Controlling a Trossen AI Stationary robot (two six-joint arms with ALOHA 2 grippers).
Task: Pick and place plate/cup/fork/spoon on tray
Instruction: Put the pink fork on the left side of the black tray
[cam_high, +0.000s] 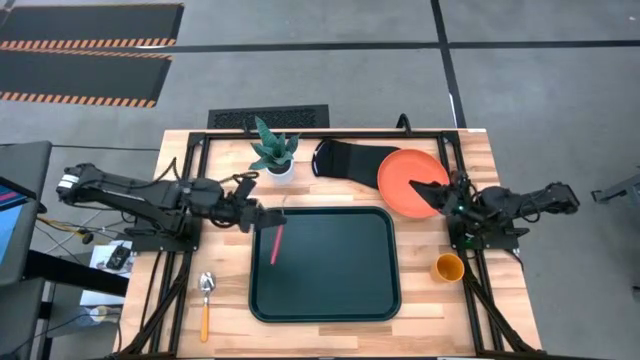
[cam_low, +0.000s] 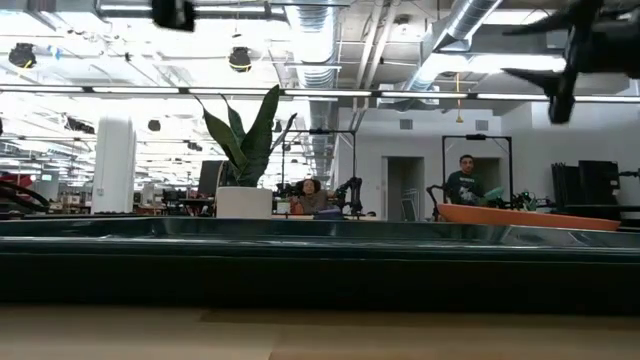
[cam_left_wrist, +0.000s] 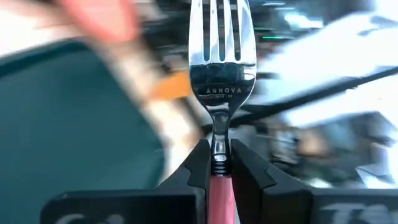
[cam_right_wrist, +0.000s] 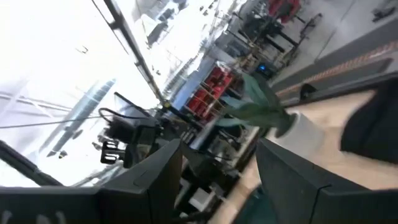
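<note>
The fork (cam_left_wrist: 221, 62), with silver tines and a red handle, is in my left gripper (cam_left_wrist: 219, 152), which is shut on it. In the high view that gripper (cam_high: 266, 215) hovers over the left part of the dark tray (cam_high: 325, 285), and the fork's red handle (cam_high: 275, 243) shows below it. The orange-red plate (cam_high: 405, 178) lies at the far right. My right gripper (cam_high: 438, 192) stands open above the plate, high over it in the low view (cam_low: 560, 60), with nothing between its fingers (cam_right_wrist: 292, 180). The cup (cam_high: 448, 267) stands right of the tray. The spoon (cam_high: 205, 298) lies left of the tray. My left gripper pinches the fork between its two fingers (cam_left_wrist: 198, 168) at the neck (cam_left_wrist: 219, 140), where the metal meets the red handle. The tines stick out past the fingertips and the handle (cam_left_wrist: 221, 199) runs back between the fingers. The fork is lifted clear above the tray.
A potted plant (cam_high: 272, 150) and a black oven mitt (cam_high: 345, 160) sit along the table's far edge, behind the tray. People show in the room beyond the table in the low view.
</note>
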